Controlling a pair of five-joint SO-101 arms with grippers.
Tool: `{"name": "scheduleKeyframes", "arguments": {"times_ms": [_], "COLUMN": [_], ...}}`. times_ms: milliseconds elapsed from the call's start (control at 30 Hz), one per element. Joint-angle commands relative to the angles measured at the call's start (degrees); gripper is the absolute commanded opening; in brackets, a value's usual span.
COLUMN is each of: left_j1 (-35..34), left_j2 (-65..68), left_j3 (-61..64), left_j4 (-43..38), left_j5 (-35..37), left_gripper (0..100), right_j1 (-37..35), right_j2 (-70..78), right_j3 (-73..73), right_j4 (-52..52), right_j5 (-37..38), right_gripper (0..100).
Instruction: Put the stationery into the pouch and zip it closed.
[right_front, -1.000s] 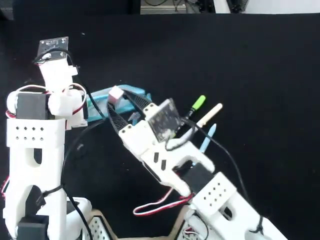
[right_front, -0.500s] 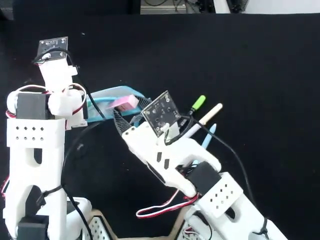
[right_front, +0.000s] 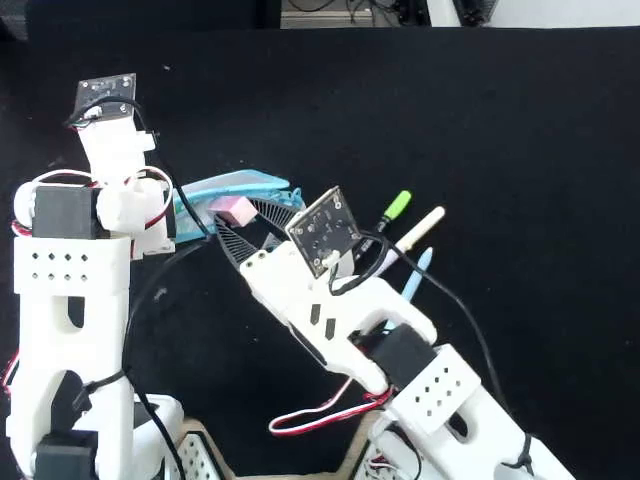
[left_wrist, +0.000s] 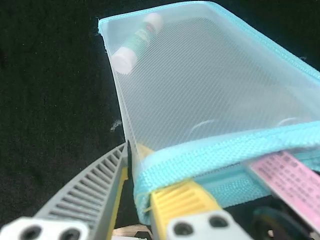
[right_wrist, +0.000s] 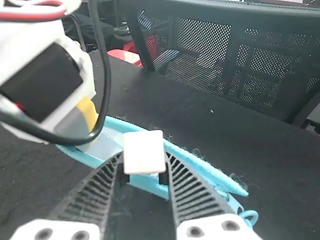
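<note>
Left fingers (left_wrist: 97, 180) clamp the pouch (left_wrist: 200, 90) rim (blue-edged mesh). Right fingers (right_wrist: 95, 192) hold a pink eraser (right_wrist: 144, 150) at its open mouth

overhead high view, two close wrist views, probably sharing the pouch (left_wrist: 225, 75)

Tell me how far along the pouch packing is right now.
Done: one white tube lies inside the pouch. In hand: the left tool grips the pouch's open edge while the right tool holds the pink eraser at the opening. Left: the green marker, cream pen and blue pen lie on the table, and the zip is open.
</note>
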Motion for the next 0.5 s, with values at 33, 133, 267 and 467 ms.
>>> {"name": "scheduleKeyframes", "arguments": {"times_ms": [33,133,267,467], "left_j1": [0.57,0.57,0.57,0.57], "left_j2": [0.79,0.79,0.79,0.79], "left_j3": [1.19,1.19,1.19,1.19], "left_j4": [-0.53,-0.53,-0.53,-0.53], "left_j5": [0.26,0.26,0.26,0.26], "left_gripper": [3,3,3,3], "right_j1": [0.53,0.53,0.53,0.53], "right_j2": [-0.66,-0.66,-0.66,3.82], "right_j3": [-0.57,-0.75,-4.70,-12.88], "right_j4": [-1.58,-1.05,5.36,15.12], "right_j5": [2.02,5.36,5.45,5.45], "right_gripper": [1.1,1.1,1.1,1.1]}}
